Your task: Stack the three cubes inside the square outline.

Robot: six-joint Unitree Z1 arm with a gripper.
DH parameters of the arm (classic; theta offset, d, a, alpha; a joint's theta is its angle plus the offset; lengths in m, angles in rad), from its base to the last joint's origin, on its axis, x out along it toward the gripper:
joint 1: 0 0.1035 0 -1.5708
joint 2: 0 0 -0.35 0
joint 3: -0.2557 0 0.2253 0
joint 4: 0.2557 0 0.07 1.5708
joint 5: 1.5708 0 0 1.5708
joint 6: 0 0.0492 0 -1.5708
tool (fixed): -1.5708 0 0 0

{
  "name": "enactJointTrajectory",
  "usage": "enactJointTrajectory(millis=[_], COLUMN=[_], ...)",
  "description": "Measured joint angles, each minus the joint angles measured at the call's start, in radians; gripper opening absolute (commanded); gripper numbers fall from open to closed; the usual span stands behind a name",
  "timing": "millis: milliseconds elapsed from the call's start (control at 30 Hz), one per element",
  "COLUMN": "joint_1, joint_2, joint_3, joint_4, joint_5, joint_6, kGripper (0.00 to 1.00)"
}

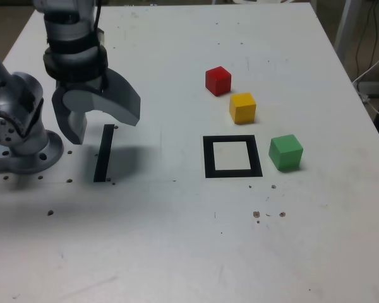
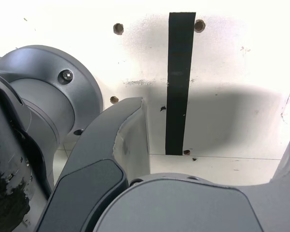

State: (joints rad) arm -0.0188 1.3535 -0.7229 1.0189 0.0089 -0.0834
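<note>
Three cubes lie apart on the white table in the exterior view: the red cube [image 1: 218, 81] farthest back, the yellow cube [image 1: 242, 107] just in front of it, and the green cube [image 1: 285, 152] right beside the square outline [image 1: 232, 139] on the exterior view's right. The outline's white centre holds nothing. My gripper [image 1: 101, 126] hangs far off at the exterior view's left, above a straight black tape strip. Its jaws are spread wide and open, with nothing between them. In the wrist view the gripper [image 2: 212, 145] shows only table and strip between its fingers; no cube appears there.
The black tape strip [image 1: 104, 153] [image 2: 180, 82] lies under the gripper. My arm's grey base [image 1: 22, 136] [image 2: 48, 92] is bolted at the exterior view's left edge. Cables hang beyond the table's right edge [image 1: 376, 69].
</note>
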Motion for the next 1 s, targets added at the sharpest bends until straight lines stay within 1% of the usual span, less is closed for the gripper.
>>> enactJointTrajectory(millis=[267,333,467,533,633,700,767,900,1000], joint_1=[0.000,0.000,-0.014,-0.025,-0.031,-0.032,-0.035,-0.049,-0.058], joint_2=[0.000,0.000,0.013,0.038,0.073,0.097,0.126,0.195,0.247], joint_3=[-0.014,-0.052,-0.163,-0.225,-0.313,-0.377,-0.435,-0.538,-0.628], joint_4=[0.008,0.032,0.125,0.169,0.193,0.206,0.217,0.246,0.251], joint_5=[-0.013,-0.015,-0.020,-0.031,-0.044,-0.046,-0.042,-0.018,-0.011], joint_6=[0.000,0.000,-0.002,-0.008,-0.014,-0.026,-0.047,-0.093,-0.111], kGripper=[0.99,0.99,0.99,0.99,0.99,0.99,0.99,0.99,0.99])
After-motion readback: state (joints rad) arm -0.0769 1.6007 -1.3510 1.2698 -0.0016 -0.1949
